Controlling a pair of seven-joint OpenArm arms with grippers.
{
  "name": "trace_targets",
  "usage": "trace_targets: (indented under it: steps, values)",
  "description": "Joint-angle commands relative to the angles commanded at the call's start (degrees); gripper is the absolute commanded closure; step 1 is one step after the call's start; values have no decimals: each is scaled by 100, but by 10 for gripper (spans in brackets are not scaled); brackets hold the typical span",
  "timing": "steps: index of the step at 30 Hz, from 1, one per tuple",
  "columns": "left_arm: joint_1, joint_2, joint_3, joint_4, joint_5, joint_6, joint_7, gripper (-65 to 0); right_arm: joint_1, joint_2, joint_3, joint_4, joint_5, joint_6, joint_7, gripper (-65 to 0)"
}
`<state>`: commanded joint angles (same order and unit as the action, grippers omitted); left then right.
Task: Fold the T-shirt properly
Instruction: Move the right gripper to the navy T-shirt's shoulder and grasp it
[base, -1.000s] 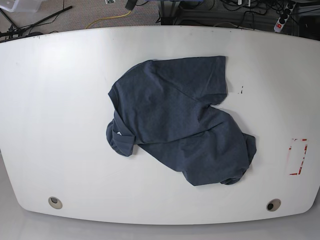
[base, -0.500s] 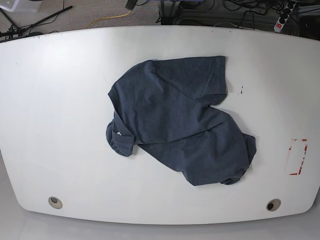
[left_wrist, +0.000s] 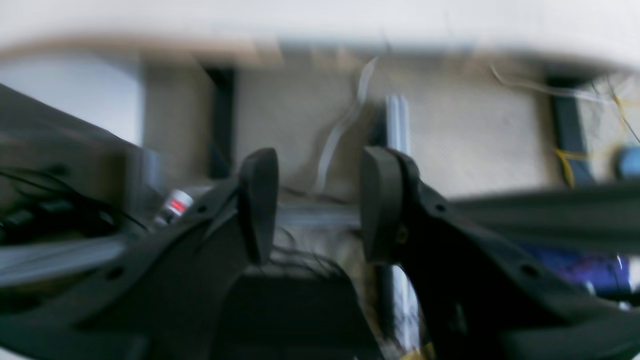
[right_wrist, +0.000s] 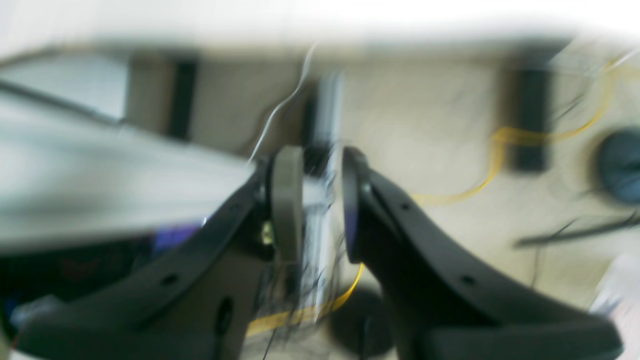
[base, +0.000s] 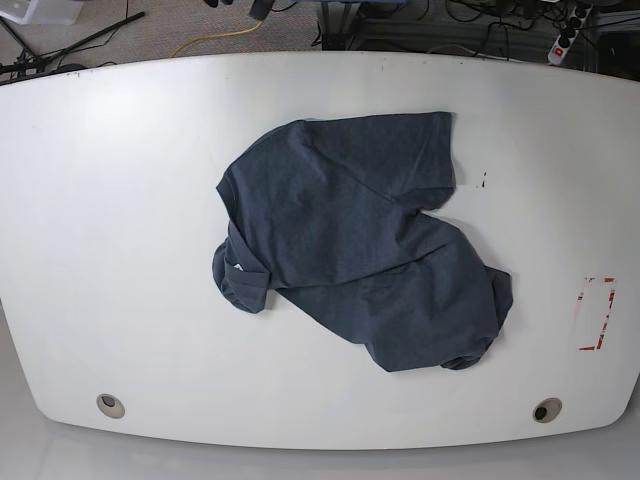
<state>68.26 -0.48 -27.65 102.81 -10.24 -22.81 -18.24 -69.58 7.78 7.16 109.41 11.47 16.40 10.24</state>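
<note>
Both grippers are empty and away from the work: the left gripper (left_wrist: 317, 205) has its jaws parted with a clear gap and nothing between them, and the right gripper (right_wrist: 320, 205) shows a narrower gap, also holding nothing. Each wrist view is blurred and looks past the fingers at floor, cables and frame legs rather than cloth, and only the tips of a gripper appear at the top edge of the base view. Out on the white table (base: 110, 200), the T-shirt (base: 360, 240) lies crumpled near the centre, plain side up, with one sleeve flat toward 12 o'clock, a bunched part with the collar at 9 o'clock and the hem end rumpled toward 5 o'clock. Folding looks not yet begun; spreading the shirt flat and every fold remain.
</note>
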Motion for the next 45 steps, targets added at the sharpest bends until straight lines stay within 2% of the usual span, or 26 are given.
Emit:
trace_targets:
  steps: [5, 10, 13, 16, 19, 21, 23, 25, 29, 33, 34, 36, 39, 42, 45]
  values:
    - [-44, 0, -167, 448, -598, 0, 0, -247, 378, 35, 0, 299, 0, 9, 0, -122]
    - [-79, 0, -141, 782, -941, 0, 0, -247, 941, 35, -35, 316, -9, 35, 0, -128]
    - [-264, 9, -149, 800, -1169, 0, -9, -247, 1319, 18, -53, 334, -9, 35, -211, -133]
    - [-343, 9, -167, 809, -1336, 9, -9, -250, 1705, 0, -53, 492, 0, 44, -826, -193]
    - [-431, 9, -202, 809, -1345, 18, -9, -292, 2004, 0, -149, 545, 123, 53, -1213, -285]
    - [-466, 9, -308, 809, -1345, 26, 0, -333, 2198, 35, -273, 571, 431, 53, -1538, -338]
    - [-545, 9, -360, 809, -1345, 26, 0, -347, 2321, 97, -343, 580, 756, 53, -1855, -373]
    - [-659, 9, -378, 809, -1310, 26, 9, -347, 2620, 246, -404, 580, 1310, 53, -2444, -414]
    - [-844, -35, -378, 800, -1301, 26, 9, -347, 3103, 369, -360, 536, 2505, 44, -3420, -439]
    - [-993, -44, -378, 800, -1152, 26, 97, -346, 3464, 299, -105, 527, 3218, -18, -4062, -442]
    - [-1037, -44, -378, 809, -1020, 26, 158, -346, 3587, 281, -53, 501, 3341, -70, -4220, -442]
    - [-1204, -44, -378, 809, -791, 26, 176, -346, 3903, 123, 35, 273, 3490, -448, -4598, -442]
    - [-1336, -35, -378, 809, -686, 26, 176, -346, 4264, 9, 123, -35, 3490, -791, -5002, -442]
    - [-1415, -44, -369, 809, -668, 18, 176, -346, 4440, 0, 123, -360, 3508, -888, -5108, -439]
    - [-1547, -44, -369, 809, -659, 18, 185, -346, 4571, -18, 123, -580, 3508, -897, -5116, -439]
